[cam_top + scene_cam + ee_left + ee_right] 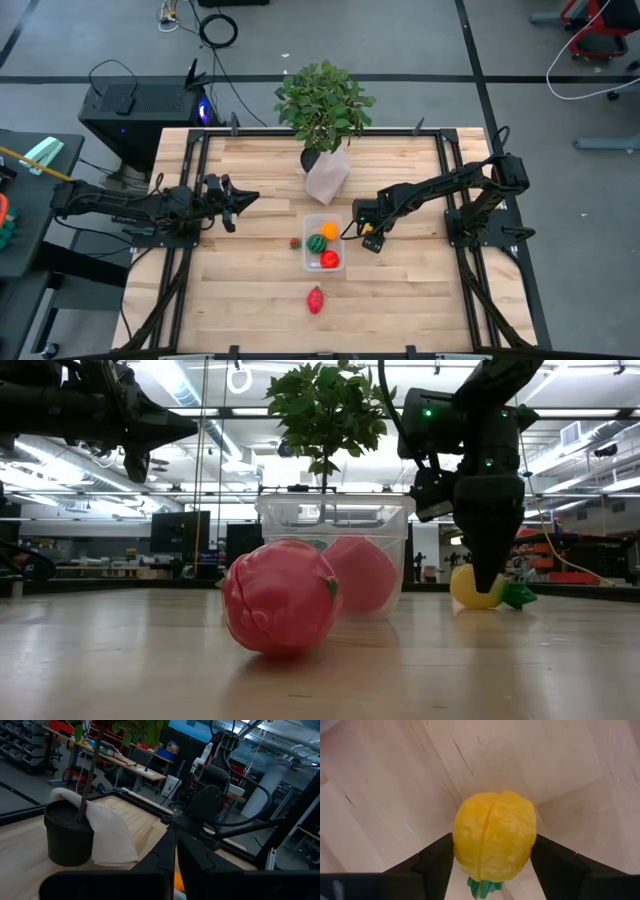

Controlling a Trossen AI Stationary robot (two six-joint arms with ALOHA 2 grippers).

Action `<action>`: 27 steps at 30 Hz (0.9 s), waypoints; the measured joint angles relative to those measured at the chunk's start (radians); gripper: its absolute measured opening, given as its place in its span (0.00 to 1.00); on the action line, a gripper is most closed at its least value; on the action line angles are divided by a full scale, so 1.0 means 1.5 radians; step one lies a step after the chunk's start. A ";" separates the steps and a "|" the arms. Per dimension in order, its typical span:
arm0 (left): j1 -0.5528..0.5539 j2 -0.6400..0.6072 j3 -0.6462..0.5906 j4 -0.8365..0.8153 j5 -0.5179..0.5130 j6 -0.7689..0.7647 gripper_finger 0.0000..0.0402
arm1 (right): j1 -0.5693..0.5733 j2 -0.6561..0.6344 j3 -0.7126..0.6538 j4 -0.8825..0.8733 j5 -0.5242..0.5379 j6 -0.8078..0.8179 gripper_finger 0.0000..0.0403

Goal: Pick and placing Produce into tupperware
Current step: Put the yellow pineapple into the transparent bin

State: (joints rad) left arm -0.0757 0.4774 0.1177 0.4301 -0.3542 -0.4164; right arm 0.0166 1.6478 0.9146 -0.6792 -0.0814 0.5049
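The clear tub stands mid-table and holds an orange piece, a striped green one and a red one. A tiny red piece lies on the table just left of the tub. A pinkish-red fruit rests on the wood nearer the near edge, large in the low view. My right gripper stands right of the tub, closing on a yellow fruit. My left gripper hovers shut, well left of the tub and above the table. My right gripper is closing on the yellow fruit from its two opposite sides, one finger beside each flank. The fingers come from above, pointing down. The fruit sits on the table, its green leaf end sticking out sideways.
A leafy potted plant in a pale wrapped pot stands just behind the tub near the far edge. Black rails run along the table's left and right sides. Bare wood lies left of the tub and toward the near edge.
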 joint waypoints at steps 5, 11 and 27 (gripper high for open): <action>0.000 0.000 0.000 0.000 0.000 0.000 0.07 | 0.000 0.000 0.000 0.000 -0.007 -0.002 0.57; 0.000 0.000 0.000 0.000 0.000 0.000 0.07 | 0.000 -0.007 0.001 -0.004 -0.016 -0.005 0.55; 0.000 0.000 0.000 0.000 0.000 0.000 0.07 | 0.000 -0.131 0.234 -0.298 -0.016 -0.034 0.55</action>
State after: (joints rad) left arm -0.0757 0.4774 0.1177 0.4301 -0.3542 -0.4167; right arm 0.0166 1.4517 1.2654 -1.1260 -0.1057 0.4546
